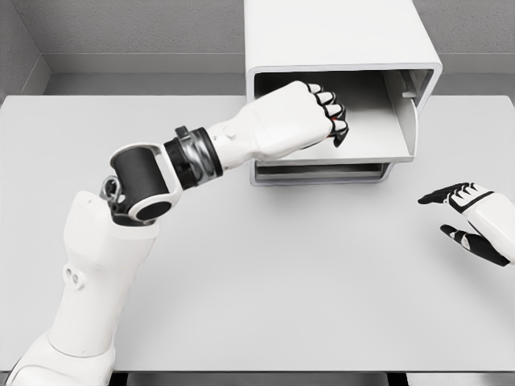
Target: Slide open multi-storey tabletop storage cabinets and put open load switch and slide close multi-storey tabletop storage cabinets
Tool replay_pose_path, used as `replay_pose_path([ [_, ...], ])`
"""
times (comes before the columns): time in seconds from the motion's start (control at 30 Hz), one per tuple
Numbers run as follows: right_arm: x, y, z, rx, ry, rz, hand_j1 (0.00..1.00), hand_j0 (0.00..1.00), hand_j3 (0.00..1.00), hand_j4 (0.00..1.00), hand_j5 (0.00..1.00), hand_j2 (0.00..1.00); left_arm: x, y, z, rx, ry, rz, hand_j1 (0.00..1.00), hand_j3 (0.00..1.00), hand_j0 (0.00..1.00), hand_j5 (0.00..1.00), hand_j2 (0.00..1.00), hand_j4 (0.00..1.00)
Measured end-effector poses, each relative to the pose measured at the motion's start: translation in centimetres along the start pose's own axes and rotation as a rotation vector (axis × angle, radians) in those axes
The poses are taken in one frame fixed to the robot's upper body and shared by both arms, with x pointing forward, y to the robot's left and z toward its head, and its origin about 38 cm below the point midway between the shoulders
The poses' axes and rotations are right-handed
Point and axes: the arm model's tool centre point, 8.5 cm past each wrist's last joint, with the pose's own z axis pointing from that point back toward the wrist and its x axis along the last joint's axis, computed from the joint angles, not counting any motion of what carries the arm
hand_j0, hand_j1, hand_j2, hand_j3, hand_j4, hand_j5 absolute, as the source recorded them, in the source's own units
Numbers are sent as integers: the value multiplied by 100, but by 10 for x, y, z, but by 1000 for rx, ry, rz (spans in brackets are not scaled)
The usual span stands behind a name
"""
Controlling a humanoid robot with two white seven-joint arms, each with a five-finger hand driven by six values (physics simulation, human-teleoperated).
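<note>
A white multi-storey cabinet stands at the back of the table, right of the middle. Its upper drawer is open and shows a pale floor. My left hand reaches into that drawer from the left. Its fingers are curled into a fist just above the drawer floor. A thin red sliver, apparently the load switch, shows between the black fingertips; the rest of it is hidden in the hand. My right hand hovers over the table at the right edge, fingers spread, holding nothing.
The lower storey of the cabinet is shut beneath the open drawer. The grey table spreads wide in front of the cabinet. A grey wall runs behind it. My left elbow is raised over the table's left half.
</note>
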Motion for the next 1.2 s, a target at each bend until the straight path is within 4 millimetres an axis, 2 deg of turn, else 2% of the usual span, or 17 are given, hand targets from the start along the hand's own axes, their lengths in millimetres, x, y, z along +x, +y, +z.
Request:
replay_pose_path([
  [0.47,1,0,0,-2,-1,-1,70,70,70,70,70,70,-3,-10,-5,-35,3,7,44,44,44,44,44,44],
  [0.8,1,0,0,-4,-1,-1,71,71,71,71,71,71,-4,-12,-5,-39,3,13,56,56,56,56,56,56],
  [0.93,0,0,1,-4,0,-1,71,71,71,71,71,71,-4,-12,-5,-39,3,13,58,58,58,58,58,58],
  [1.07,0,0,1,-5,1,-1,71,71,71,71,71,71,-4,-11,-5,-38,3,12,66,66,66,66,66,66],
  [1.2,0,0,2,-5,3,-1,71,71,71,71,71,71,-4,-12,-5,-39,3,13,66,66,66,66,66,66],
])
